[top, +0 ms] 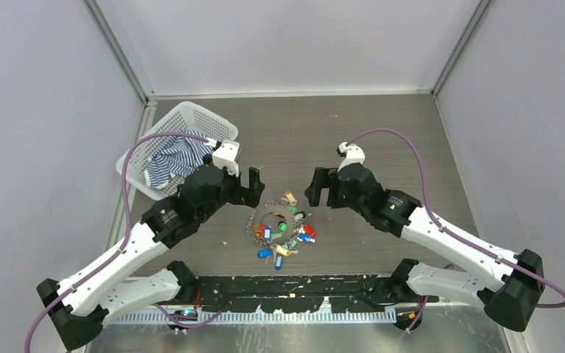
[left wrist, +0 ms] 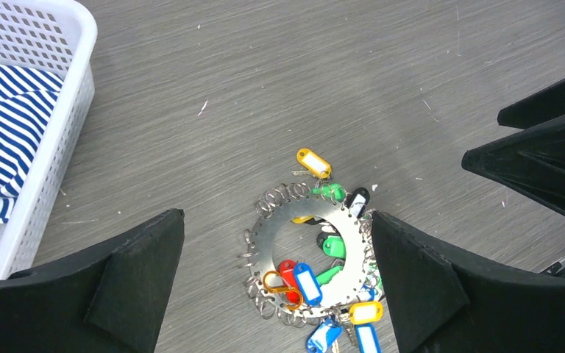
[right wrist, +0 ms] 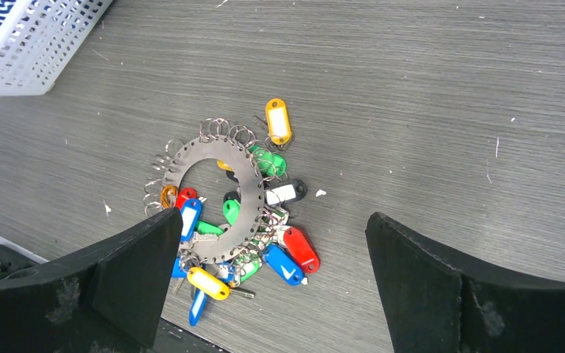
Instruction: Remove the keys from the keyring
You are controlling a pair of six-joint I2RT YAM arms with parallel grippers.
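The keyring (top: 259, 221) is a flat, round, perforated metal ring lying on the grey table, edged with small split rings. The keys (top: 288, 240), with blue, red, green, yellow and white tags, bunch on its near-right side. My left gripper (top: 254, 188) is open and empty, hovering just left of and behind the ring. My right gripper (top: 322, 188) is open and empty, behind and to the right. In the left wrist view the keyring (left wrist: 266, 243) and keys (left wrist: 307, 283) lie between my open gripper's (left wrist: 276, 215) fingers. The right wrist view shows the keyring (right wrist: 250, 209), keys (right wrist: 287, 254) and open gripper (right wrist: 275, 215).
A white perforated basket (top: 193, 116) holding a blue-striped cloth (top: 176, 158) stands at the back left, close behind my left arm; it also shows in the left wrist view (left wrist: 66, 110). A yellow tag (top: 290, 197) lies at the ring's far edge. White walls enclose the table.
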